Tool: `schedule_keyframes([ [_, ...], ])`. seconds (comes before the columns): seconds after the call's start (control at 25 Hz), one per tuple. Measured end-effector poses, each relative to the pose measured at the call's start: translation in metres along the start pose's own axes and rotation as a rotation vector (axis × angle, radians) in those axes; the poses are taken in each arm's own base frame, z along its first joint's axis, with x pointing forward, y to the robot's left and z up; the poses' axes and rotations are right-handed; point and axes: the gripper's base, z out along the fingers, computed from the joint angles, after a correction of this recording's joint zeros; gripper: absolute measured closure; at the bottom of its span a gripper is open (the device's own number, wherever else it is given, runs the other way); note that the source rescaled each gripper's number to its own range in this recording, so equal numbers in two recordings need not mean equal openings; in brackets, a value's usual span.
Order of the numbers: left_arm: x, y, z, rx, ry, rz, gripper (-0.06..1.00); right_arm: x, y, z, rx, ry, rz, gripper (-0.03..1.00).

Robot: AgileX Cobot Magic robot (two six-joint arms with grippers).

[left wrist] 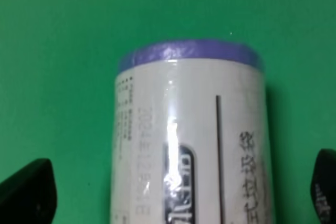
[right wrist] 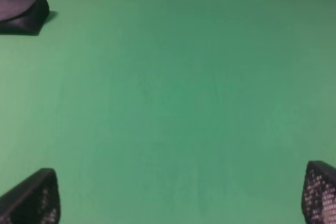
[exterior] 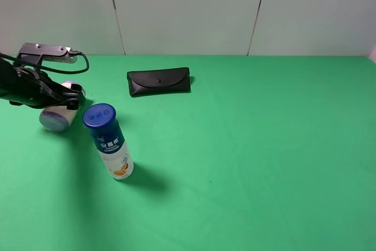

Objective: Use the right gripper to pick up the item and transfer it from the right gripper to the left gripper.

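Note:
The item, a short cream cylinder with a purple rim, lies on its side on the green table at the far left. In the left wrist view it fills the middle, purple rim away from the camera. My left gripper, with its silver plate, is low over the item; its fingers stand wide on either side with green showing in the gaps, so the left gripper is open. My right gripper is open and empty over bare table, and is out of the exterior view.
A taller blue-capped bottle stands just right of the item, close to the left gripper. A black flat case lies at the back middle and shows in the right wrist view. A grey wall runs behind the table.

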Motion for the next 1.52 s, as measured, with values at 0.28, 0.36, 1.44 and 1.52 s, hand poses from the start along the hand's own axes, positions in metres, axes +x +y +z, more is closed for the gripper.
schedule_keyframes([
  [0.28,0.000,0.000,0.000,0.002,0.004,-0.001,-0.05,0.000,0.000,0.000,0.000,0.000,0.000,-0.03],
  [0.36,0.002,-0.001,-0.001,0.014,0.025,-0.001,-0.06,0.000,0.000,0.000,0.000,0.000,0.000,-0.03],
  [1.44,-0.021,0.008,-0.229,0.020,0.018,0.045,-0.04,0.000,0.000,0.000,0.000,0.000,0.000,-0.03],
  [1.52,-0.012,0.010,-0.249,0.001,0.021,0.038,-0.04,0.000,0.000,0.000,0.000,0.000,0.000,-0.03],
])
